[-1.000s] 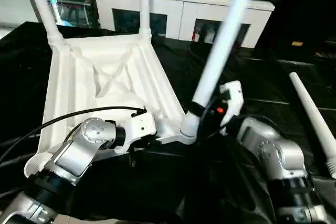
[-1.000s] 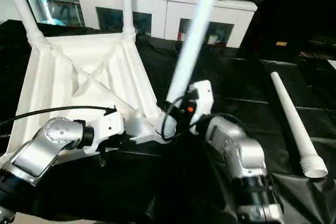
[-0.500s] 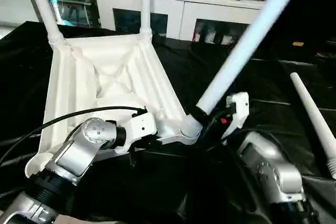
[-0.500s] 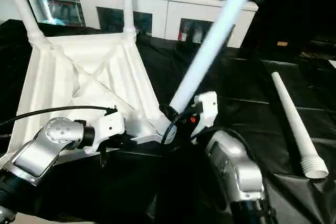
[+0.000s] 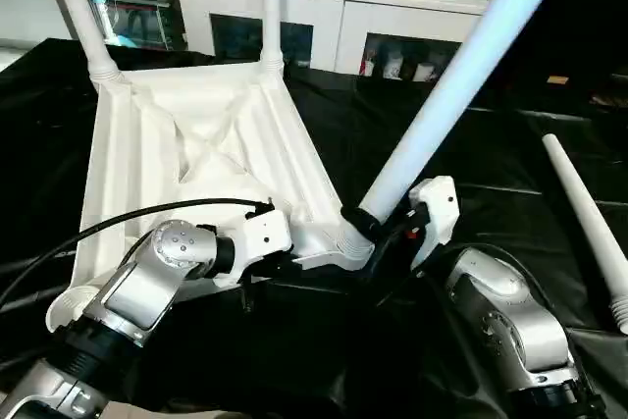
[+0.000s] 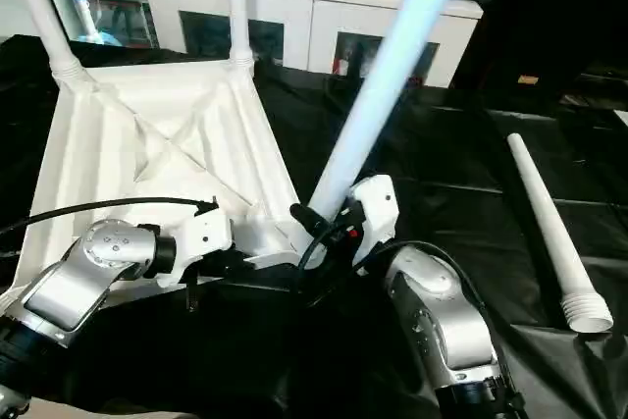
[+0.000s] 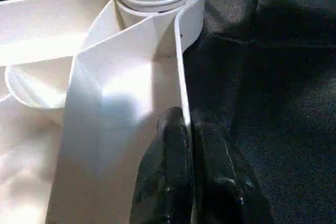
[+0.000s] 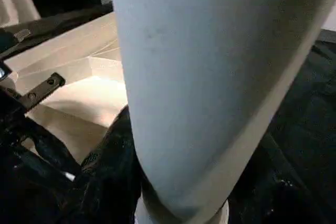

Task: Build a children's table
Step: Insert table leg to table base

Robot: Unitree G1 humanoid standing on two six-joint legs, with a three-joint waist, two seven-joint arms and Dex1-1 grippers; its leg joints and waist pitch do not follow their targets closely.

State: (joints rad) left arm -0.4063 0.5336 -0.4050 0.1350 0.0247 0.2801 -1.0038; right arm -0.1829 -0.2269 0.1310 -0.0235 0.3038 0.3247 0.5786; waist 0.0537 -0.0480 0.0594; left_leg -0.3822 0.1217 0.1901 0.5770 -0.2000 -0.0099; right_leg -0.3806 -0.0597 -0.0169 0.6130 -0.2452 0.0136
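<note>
Third leg (image 5: 461, 76) going in: right gripper (image 5: 378, 233) clamps its base at the upturned tabletop's (image 5: 137, 174) near corner socket, left gripper (image 7: 190, 129) pinches the rim beside it. Next: straighten and seat it.

Right gripper (image 6: 316, 226) clasps a tilted leg (image 6: 388, 85) at the upturned tabletop's (image 6: 128, 144) near corner socket; a loose leg (image 6: 551, 233) lies apart.
</note>
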